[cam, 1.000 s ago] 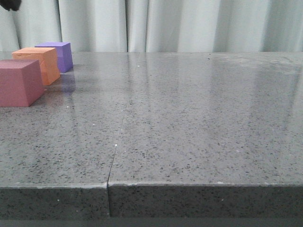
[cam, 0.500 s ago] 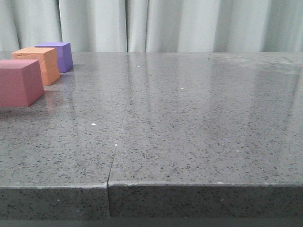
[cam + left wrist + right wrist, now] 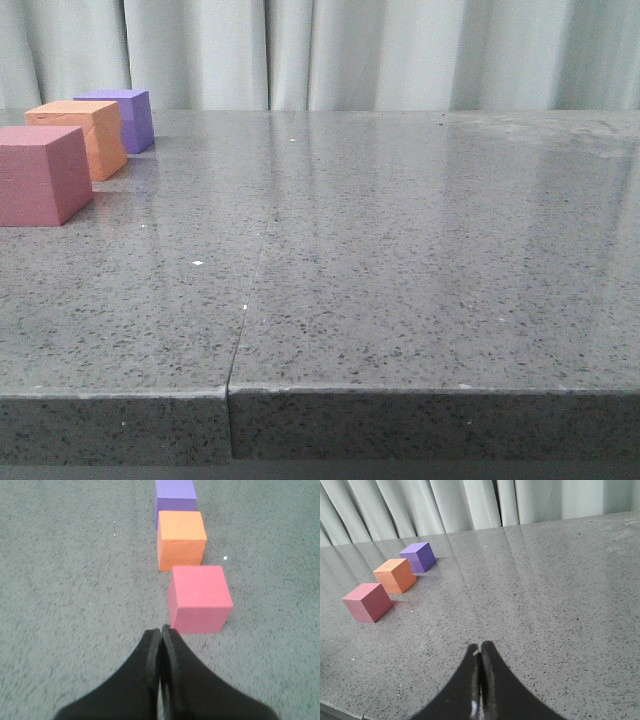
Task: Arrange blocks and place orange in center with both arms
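Three foam cubes stand in a row at the far left of the table: the pink cube (image 3: 40,175) nearest, the orange cube (image 3: 85,135) in the middle, the purple cube (image 3: 125,115) farthest. The row also shows in the left wrist view as pink (image 3: 199,597), orange (image 3: 181,539), purple (image 3: 175,495), and in the right wrist view as pink (image 3: 367,601), orange (image 3: 395,575), purple (image 3: 418,556). My left gripper (image 3: 161,630) is shut and empty, just short of the pink cube. My right gripper (image 3: 480,647) is shut and empty, well to the right of the cubes. Neither gripper shows in the front view.
The grey speckled table (image 3: 400,250) has a seam (image 3: 250,290) running from front to back and a front edge (image 3: 400,392) close to the camera. Pale curtains (image 3: 380,50) hang behind the table's far edge.
A dark gripper tip at the front view's top left corner earlier has left the view. The cubes have not moved.
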Robot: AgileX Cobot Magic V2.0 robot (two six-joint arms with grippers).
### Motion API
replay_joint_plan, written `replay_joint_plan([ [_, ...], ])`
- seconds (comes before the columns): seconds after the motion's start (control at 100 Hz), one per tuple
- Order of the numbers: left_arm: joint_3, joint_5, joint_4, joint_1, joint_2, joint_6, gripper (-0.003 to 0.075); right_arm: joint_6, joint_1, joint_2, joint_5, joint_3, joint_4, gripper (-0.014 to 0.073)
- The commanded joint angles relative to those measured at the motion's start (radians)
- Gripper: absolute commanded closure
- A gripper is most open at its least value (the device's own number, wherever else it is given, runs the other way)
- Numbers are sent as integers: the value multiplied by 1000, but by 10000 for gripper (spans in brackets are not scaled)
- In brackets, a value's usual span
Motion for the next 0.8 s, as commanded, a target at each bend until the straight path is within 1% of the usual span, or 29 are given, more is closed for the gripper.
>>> replay_joint_plan([
  [0.0, 5, -3, -9, -6, -62, -7, 741, -12, -3, 11, -71, -27, 5, 649],
  [0.3, 39, 182, -5, -6, -263, -7, 741, -12, -3, 11, -71, -27, 5, 649],
  [0.4, 46, 210, 2, -6, -312, 58, 741, -12, -3, 11, -71, -27, 5, 649],
  [0.6, 108, 156, -24, 14, -380, 156, 741, -12, -3, 11, -71, -27, 5, 649],
  [0.72, 181, 34, -96, 59, -432, 237, 741, -12, -3, 11, -71, -27, 5, 649],
  [0.79, 236, -92, -133, 105, -464, 262, 741, -12, -3, 11, -71, -27, 5, 649],
])
